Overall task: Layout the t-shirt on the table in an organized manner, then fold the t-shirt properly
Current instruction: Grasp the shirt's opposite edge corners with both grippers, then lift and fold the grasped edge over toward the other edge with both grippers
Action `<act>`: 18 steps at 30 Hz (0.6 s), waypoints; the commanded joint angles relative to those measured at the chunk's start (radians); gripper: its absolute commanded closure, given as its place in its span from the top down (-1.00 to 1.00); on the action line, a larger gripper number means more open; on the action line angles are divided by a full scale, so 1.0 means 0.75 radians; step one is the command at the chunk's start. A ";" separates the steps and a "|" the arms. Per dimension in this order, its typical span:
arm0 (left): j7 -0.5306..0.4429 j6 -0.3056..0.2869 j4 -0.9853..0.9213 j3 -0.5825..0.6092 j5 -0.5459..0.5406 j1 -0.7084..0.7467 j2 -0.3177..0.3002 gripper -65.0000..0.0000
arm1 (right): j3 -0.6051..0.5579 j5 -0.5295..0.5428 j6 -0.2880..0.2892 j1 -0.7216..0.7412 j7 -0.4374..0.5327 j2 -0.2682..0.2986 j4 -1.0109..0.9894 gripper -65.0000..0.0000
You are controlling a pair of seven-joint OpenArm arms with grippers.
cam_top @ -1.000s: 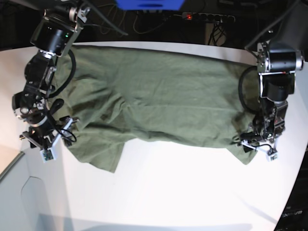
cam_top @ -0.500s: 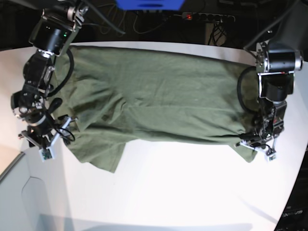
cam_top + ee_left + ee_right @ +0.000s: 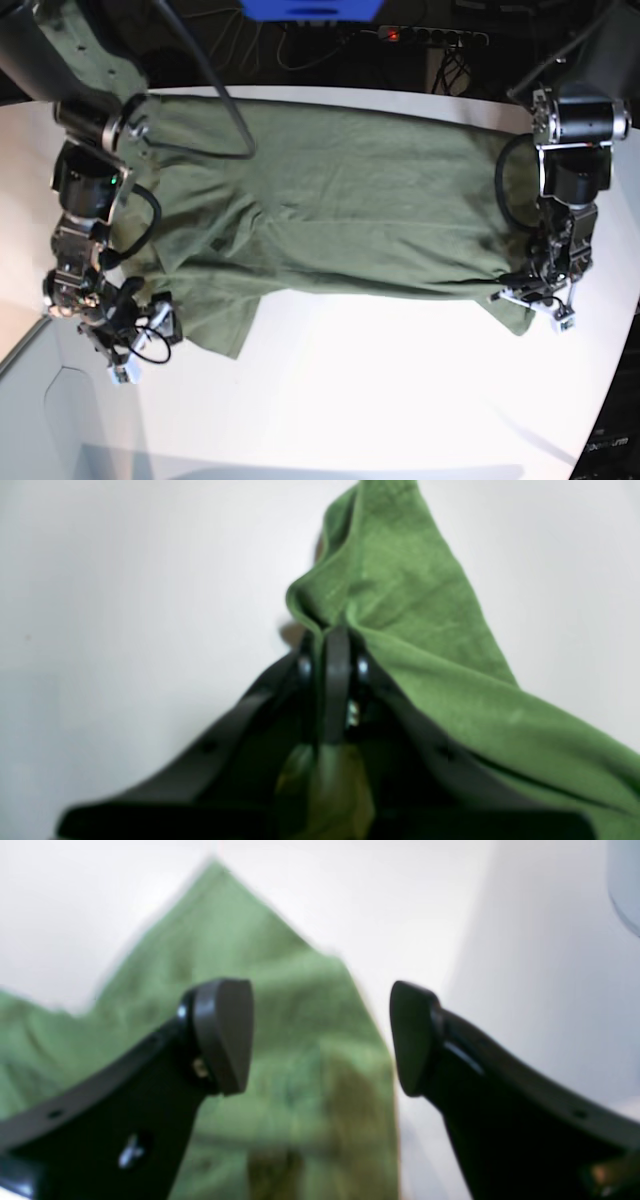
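Still layout step: left gripper [image 3: 334,645] pinched shut on t-shirt [image 3: 330,200] corner, frame right; right gripper [image 3: 320,1037] wide, unclosed over sleeve [image 3: 280,1040]. Next, likely: close, spread flat.

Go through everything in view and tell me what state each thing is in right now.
Olive-green cotton t-shirt: spread across the table, wrinkled, not folded yet.
Left hand: shut on a corner of the t-shirt.
Right hand: open, over a t-shirt corner, holding nothing.
White tabletop: carries the shirt.
Power strip: red light on.
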 commanded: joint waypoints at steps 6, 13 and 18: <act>0.044 0.010 0.000 -0.003 0.010 0.011 -0.014 -1.00 | -0.003 0.007 -0.159 0.083 0.277 0.123 -0.340 0.32; 0.042 0.010 0.000 -0.003 0.014 0.011 -0.014 -1.00 | -0.003 0.005 -0.298 0.061 0.408 0.154 -0.458 0.32; 0.042 0.010 0.000 -0.001 0.016 0.011 -0.012 -1.00 | -0.003 0.007 -0.298 0.005 0.406 0.140 -0.458 0.32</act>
